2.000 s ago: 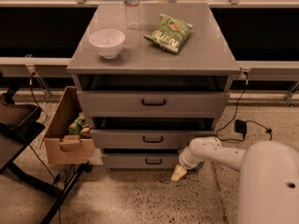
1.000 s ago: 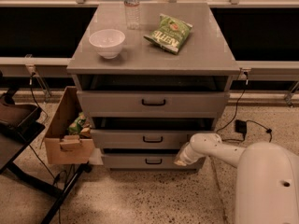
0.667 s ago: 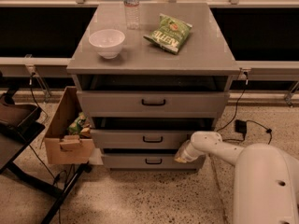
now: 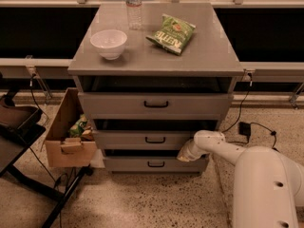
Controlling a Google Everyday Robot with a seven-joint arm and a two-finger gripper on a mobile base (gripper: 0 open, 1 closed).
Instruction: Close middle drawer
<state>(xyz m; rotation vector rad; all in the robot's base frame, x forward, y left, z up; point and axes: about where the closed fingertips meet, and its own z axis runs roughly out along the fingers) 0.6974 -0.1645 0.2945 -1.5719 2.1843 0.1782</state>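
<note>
The middle drawer (image 4: 123, 139) is a wide grey front with a small black bar handle (image 4: 155, 140), between the taller top drawer (image 4: 118, 104) and the bottom drawer (image 4: 128, 164). A dark gap shows above its front, so it stands a little out of the grey cabinet (image 4: 156, 56). My gripper (image 4: 185, 154) is low at the right end of the drawer fronts, at the seam between the middle and bottom drawers and against them. My white arm (image 4: 228, 151) reaches in from the lower right.
A white bowl (image 4: 109, 42), a water bottle (image 4: 134, 6) and a green chip bag (image 4: 172, 33) sit on the cabinet top. A cardboard box (image 4: 69, 132) of items stands at the left, beside a black stand (image 4: 19, 127). A cable and black adapter (image 4: 245, 128) lie on the floor at the right.
My gripper has moved in against the right end of the drawer fronts. The drawers look about as before.
</note>
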